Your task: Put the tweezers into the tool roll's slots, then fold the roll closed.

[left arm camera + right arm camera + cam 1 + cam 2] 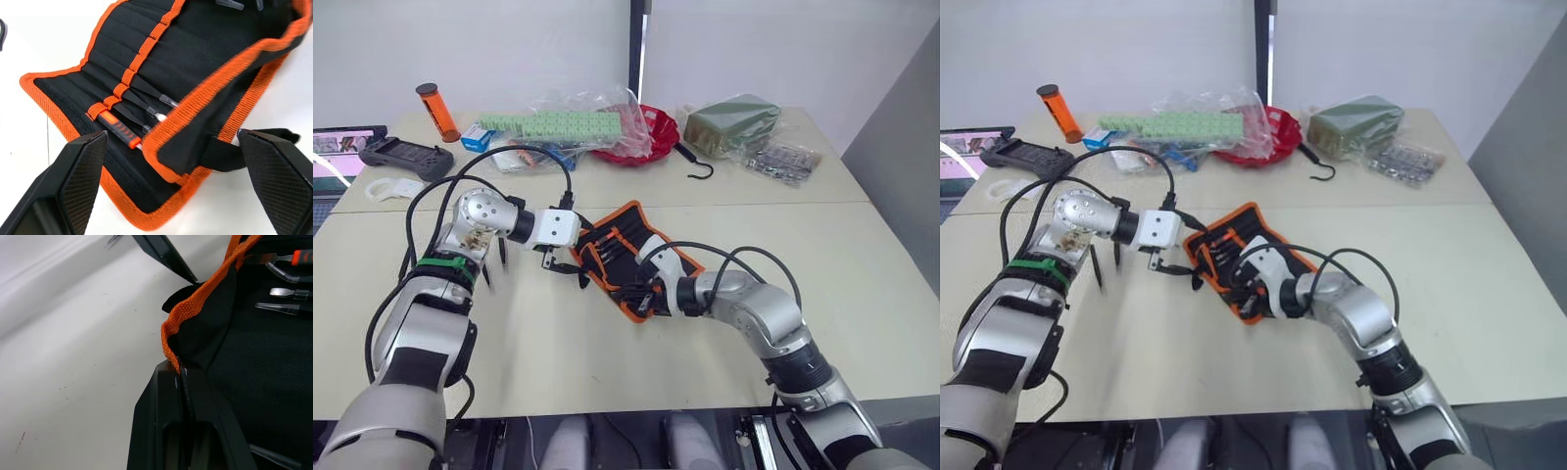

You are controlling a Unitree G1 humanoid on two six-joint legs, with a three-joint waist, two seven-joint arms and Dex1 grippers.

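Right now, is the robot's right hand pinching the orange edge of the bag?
Touching. In the right wrist view, the right gripper is shut on the tool roll: its two black fingers meet with the orange edging caught between them.

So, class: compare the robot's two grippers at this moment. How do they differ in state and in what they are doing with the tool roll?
The left gripper has its fingers spread wide at the tool roll, holding nothing; the right gripper is shut on the roll's orange-edged flap. The left sits at the left end of the roll's flap side, the right further along the same side. Both have black fingers and are at the roll's edges.
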